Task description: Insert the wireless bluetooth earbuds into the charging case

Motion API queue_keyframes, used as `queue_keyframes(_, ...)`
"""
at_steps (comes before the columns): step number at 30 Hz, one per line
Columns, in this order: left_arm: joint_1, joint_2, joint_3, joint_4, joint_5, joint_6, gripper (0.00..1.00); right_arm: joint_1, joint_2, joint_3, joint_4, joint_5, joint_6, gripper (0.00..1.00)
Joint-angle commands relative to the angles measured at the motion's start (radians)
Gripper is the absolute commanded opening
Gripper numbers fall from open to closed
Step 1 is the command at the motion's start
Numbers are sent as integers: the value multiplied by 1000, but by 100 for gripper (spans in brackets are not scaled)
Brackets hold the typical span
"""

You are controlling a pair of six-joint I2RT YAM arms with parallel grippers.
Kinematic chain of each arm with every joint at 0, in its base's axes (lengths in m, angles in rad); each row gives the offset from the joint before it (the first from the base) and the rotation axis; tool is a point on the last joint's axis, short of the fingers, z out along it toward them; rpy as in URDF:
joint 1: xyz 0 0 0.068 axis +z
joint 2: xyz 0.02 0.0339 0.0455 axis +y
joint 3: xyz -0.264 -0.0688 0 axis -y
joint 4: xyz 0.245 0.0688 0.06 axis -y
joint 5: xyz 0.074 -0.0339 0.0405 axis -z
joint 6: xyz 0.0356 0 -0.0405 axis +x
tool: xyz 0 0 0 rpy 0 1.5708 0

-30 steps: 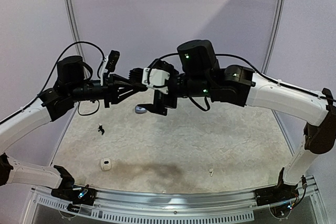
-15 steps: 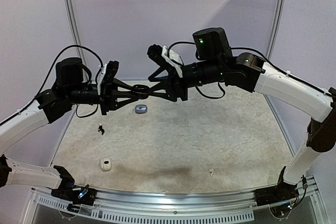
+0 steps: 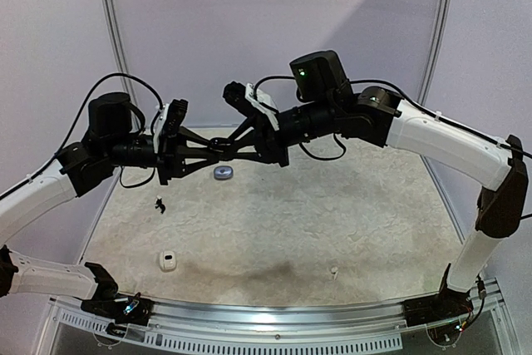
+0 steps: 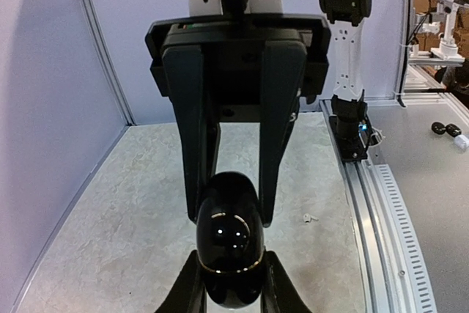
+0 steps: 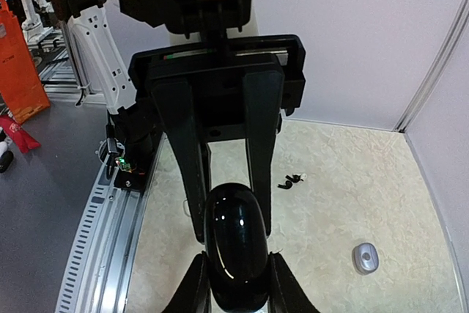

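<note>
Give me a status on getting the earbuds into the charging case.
Done: nothing visible; no bud sits in a case. In hand: the left gripper and right gripper both clamp the black case in mid-air, and it looks shut. Left: open it, then pick up the black buds and the white bud lying loose on the table and seat them.

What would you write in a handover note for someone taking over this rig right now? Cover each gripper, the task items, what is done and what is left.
Left gripper: shut on the black case, held in mid-air.
Right gripper: shut on the same case from the opposite side.
On the table: black earbuds, white earbud, grey case, small white item.
Done: case lifted; its lid looks closed.
To do: open the case, seat the earbuds.
</note>
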Motion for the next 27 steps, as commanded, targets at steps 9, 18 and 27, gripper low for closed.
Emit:
queue_keyframes(9, -20, -7, -56, 46, -49, -93, 55, 1, -16, 37, -55, 57, -15, 7)
queue_keyframes(18, -34, -7, -75, 79, -76, -91, 48, 2, -30, 38, -39, 62, -10, 3)
queue_keyframes(27, -52, 8, -70, 160, -72, -119, 46, 2, -19, 43, -37, 95, -30, 3)
